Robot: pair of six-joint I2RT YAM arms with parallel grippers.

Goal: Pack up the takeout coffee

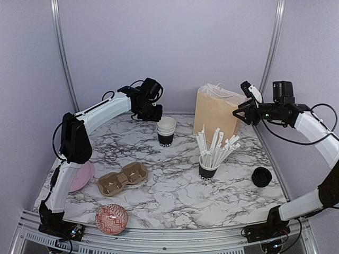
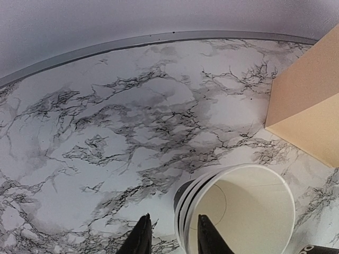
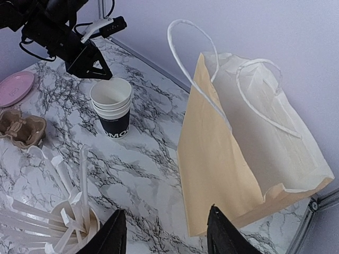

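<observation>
The takeout coffee cups [image 1: 166, 131] stand as a nested stack, black with white rims, at the back middle of the marble table. My left gripper [image 1: 155, 114] hangs over the stack's left edge. In the left wrist view the gripper [image 2: 175, 218] is open and straddles the rims: one finger [image 2: 209, 238] dips inside the top cup [image 2: 249, 211], the other finger [image 2: 139, 238] stays outside with a gap to the wall. My right gripper [image 1: 239, 114] hovers by the paper bag [image 1: 214, 108]; its own view shows it [image 3: 167, 210] open and holding nothing. That view also catches the stack [image 3: 113, 108].
The tan paper bag [image 3: 238, 153] stands open with white handles, right of the cups. A black cup of white straws [image 1: 208, 169] and a black lid [image 1: 261, 177] sit front right. A cardboard cup carrier [image 1: 123, 179], pink plate [image 1: 82, 177] and red patterned bowl [image 1: 112, 218] lie front left.
</observation>
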